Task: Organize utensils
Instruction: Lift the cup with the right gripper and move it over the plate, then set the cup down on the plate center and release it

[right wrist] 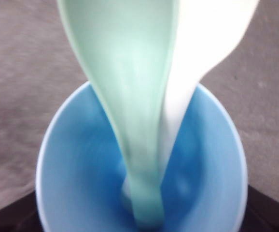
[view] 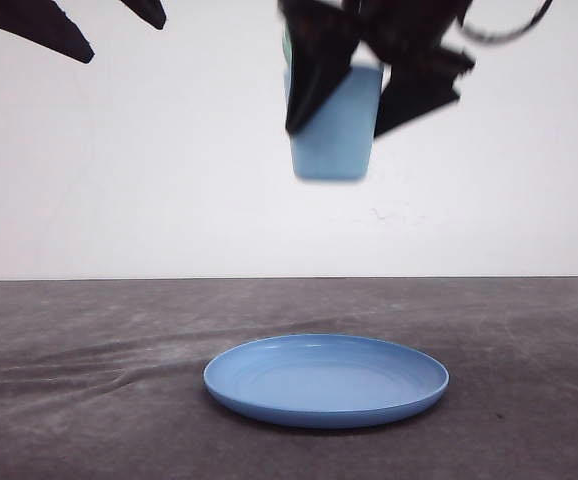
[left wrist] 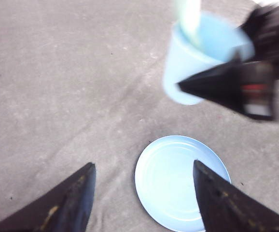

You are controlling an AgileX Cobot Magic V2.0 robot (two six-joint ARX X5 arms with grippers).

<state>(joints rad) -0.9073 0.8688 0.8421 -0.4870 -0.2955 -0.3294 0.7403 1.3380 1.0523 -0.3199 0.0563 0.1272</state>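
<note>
Nearest, on the grey cloth-covered table (view: 59, 400), a round light blue plate (view: 326, 380) lying flat, bare inside, a little right of centre. High above it, well clear of the table, a light blue cup (view: 337, 135) hanging upright in the air, clamped at its sides between the two dark fingers of the right gripper (view: 369, 105); blurred in the front view. Inside the cup, standing handle-down and leaning on each other, the two utensils: a pale mint-green plastic spoon (right wrist: 130, 92) on one side and a white plastic fork (right wrist: 202, 53) touching it on the other, both reaching to the cup's bottom and rising past its rim. In the left wrist view, the spoon's pale green tip poking out above the cup's mouth, the plate directly under and nearer on the table, the cup apart from it with plain cloth between. Off to the upper left in the front view, the left gripper (view: 89, 25), raised, fingers spread wide apart with nothing between them, well away from cup and plate. Farthest back, a plain white wall (view: 119, 180) meeting the table's far edge.
</note>
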